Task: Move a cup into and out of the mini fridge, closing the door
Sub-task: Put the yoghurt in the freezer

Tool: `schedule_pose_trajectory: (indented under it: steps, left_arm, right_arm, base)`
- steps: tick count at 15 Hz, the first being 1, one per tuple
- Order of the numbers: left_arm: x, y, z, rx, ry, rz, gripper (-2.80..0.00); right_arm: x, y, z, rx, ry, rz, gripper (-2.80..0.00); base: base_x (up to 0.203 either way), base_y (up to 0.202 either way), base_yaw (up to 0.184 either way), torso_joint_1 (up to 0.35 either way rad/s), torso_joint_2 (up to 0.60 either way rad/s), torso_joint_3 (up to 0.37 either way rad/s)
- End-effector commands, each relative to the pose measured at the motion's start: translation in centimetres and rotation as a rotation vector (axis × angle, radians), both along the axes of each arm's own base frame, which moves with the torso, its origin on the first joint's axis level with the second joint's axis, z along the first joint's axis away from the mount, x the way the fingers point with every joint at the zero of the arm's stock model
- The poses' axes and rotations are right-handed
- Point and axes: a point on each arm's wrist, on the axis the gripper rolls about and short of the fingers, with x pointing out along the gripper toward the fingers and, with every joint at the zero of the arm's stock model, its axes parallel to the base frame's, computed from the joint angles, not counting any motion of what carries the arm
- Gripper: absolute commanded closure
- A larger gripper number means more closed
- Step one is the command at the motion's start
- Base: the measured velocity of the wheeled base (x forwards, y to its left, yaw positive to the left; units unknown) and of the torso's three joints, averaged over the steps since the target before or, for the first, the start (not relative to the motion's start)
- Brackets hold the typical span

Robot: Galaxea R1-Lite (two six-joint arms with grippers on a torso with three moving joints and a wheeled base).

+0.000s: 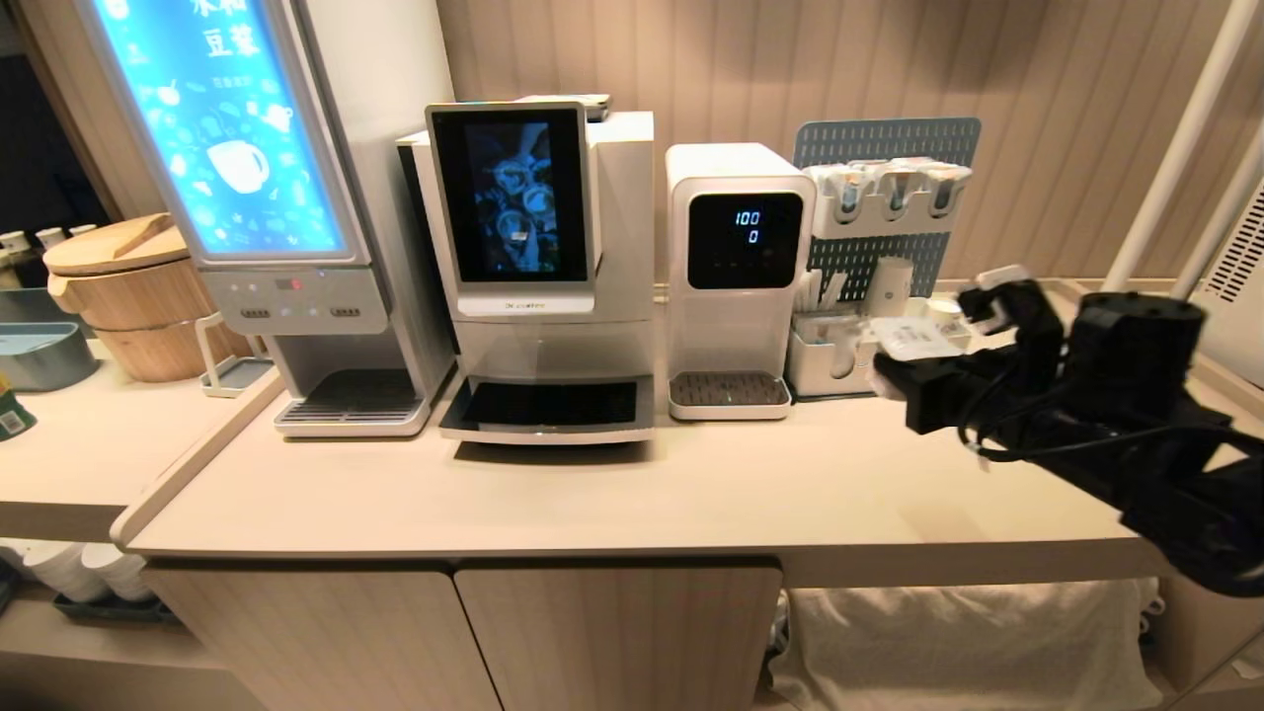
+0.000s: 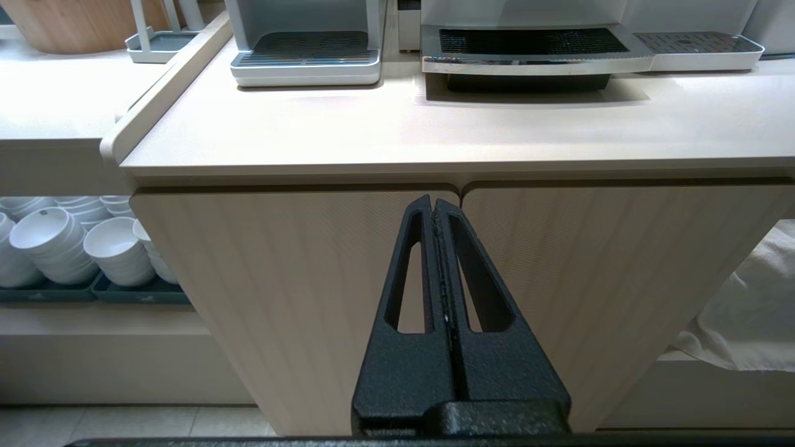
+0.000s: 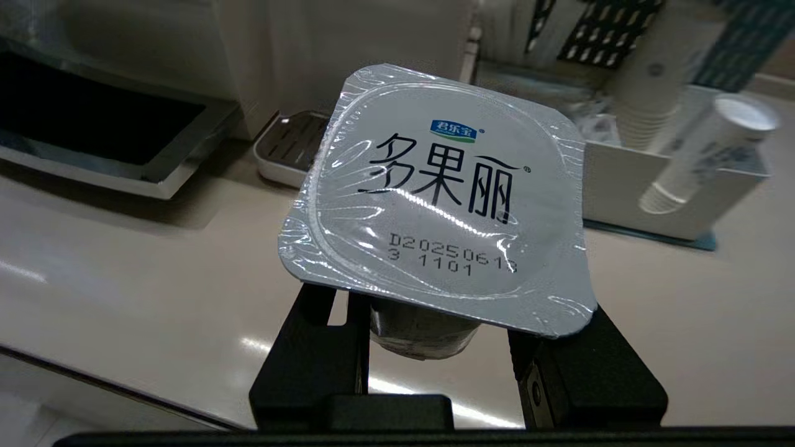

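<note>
My right gripper (image 1: 938,348) is shut on the cup (image 1: 913,339), a small sealed cup with a square silver foil lid printed with black characters. It holds the cup above the right part of the counter, in front of the white organiser. In the right wrist view the lid (image 3: 435,198) covers the fingertips, and the black fingers (image 3: 310,347) clamp the cup's body (image 3: 422,332) from both sides. My left gripper (image 2: 435,208) is shut and empty, parked low in front of the cabinet doors (image 2: 298,298). The mini fridge and its door are out of view.
On the counter (image 1: 691,494) stand a soy-milk dispenser (image 1: 267,197), a coffee machine (image 1: 543,267) and a water dispenser (image 1: 736,276). A white organiser (image 3: 658,192) with stacked paper cups (image 3: 702,155) sits before a pegboard (image 1: 889,148). A white vented panel (image 1: 1239,257) shows at the far right.
</note>
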Motion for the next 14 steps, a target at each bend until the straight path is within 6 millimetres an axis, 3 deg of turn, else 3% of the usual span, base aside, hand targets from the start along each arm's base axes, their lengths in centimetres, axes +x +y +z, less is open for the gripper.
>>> schedule_pose_trajectory:
  steps: [1,4,7,10,14]
  left_arm:
    - [0.0,0.0,0.0,0.001,0.001,0.001,0.0]
    - [0.0,0.0,0.0,0.004,0.002,0.0,0.0]
    - [0.0,0.0,0.0,0.004,0.002,0.0,0.0]
    - [0.0,0.0,0.0,0.004,0.002,0.0,0.0]
    - [0.0,0.0,0.0,0.01,0.0,0.0,0.0]
  right_arm:
    - [-7.0,-2.0,6.6,0.042,-0.185,-0.139,0.0]
    - [-15.6,-4.7,10.5,0.105,-0.261,-0.497,0.0]
    - [-24.0,-7.5,11.2,0.18,-0.335,-0.796,0.0]
    - [-30.2,-9.2,9.4,0.201,-0.412,-1.05,0.0]
    - [-35.7,-9.2,3.4,0.224,-0.528,-0.987,0.0]
  base:
    - [0.0,0.0,0.0,0.0,0.0,0.0]
    - [0.0,0.0,0.0,0.0,0.0,0.0]
    - [0.0,0.0,0.0,0.0,0.0,0.0]
    - [0.0,0.0,0.0,0.0,0.0,0.0]
    - [0.0,0.0,0.0,0.0,0.0,0.0]
